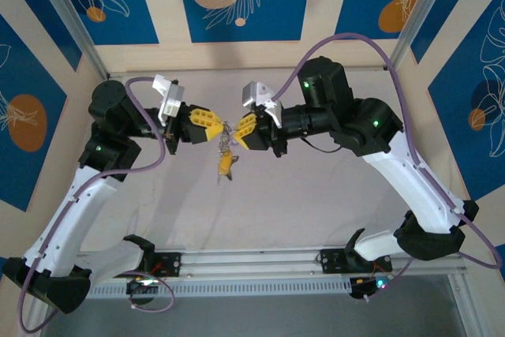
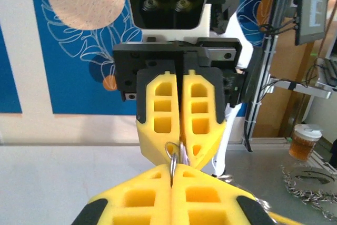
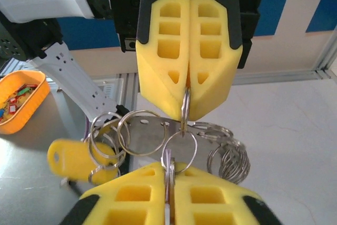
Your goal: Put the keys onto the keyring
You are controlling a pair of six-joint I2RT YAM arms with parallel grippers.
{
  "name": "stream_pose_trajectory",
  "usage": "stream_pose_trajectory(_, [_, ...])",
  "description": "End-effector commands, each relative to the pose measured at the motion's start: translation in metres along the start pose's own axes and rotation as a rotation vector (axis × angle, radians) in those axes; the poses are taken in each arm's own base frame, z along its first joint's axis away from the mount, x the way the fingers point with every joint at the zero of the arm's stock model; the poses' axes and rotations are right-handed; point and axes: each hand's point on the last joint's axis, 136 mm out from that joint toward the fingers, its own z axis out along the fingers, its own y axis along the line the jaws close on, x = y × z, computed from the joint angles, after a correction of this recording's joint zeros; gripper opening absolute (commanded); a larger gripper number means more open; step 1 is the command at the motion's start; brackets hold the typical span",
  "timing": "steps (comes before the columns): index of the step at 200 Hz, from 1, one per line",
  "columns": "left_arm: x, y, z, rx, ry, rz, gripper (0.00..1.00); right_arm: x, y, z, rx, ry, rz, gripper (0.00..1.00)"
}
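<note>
Grip first: the right hand (image 3: 168, 185) is nearly closed, and between its tips sits a small pale sliver that I take to be the key (image 3: 168, 163), standing on edge and pointing ahead along the fingers. Directly across from it, tip to tip with barely a gap, the left hand (image 3: 187, 110) is clamped shut, pinching the rim of the keyring (image 3: 196, 148). Its thin grey loop bridges the two hands and reaches to the key. So the ring lies dead ahead of the right hand, on the line both hands share, which runs parallel to the far edge of the desk (image 1: 316, 203). Neither arm is nearer, since each has hold of the work. Whether the key's hole has caught the wire I cannot tell. Threading, as I judge it, turns on sliding the key along that shared line while the left hand holds the loop steady. Beside the held loop hang other rings (image 3: 136, 133) and a yellow tag (image 3: 73, 159), dangling above the far half of the desk, about midway between its left and right edges. An orange bowl (image 3: 18, 98) sits off to one side.
</note>
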Motion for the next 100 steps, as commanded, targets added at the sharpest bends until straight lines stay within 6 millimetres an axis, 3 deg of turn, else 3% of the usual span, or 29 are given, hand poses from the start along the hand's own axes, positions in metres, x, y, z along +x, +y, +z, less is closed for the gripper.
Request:
stream_pose_trajectory(1, [0.008,0.015,-0.011,-0.128,0.022,0.017,0.00,0.019,-0.008,-0.010,0.072,0.046,0.054,0.26])
stream_pose_trajectory(40, [0.075,0.041,-0.016,-0.251,0.136,-0.132,0.00,0.064,-0.079,-0.023,0.335,-0.046,0.189,0.57])
stream_pose_trajectory(73, [0.130,0.061,-0.023,-0.343,0.236,-0.269,0.00,0.086,-0.100,-0.041,0.432,-0.140,0.298,0.71])
stream_pose_trajectory(100, [0.176,0.079,-0.033,-0.446,0.331,-0.373,0.00,0.099,-0.108,-0.036,0.438,-0.161,0.355,0.77])
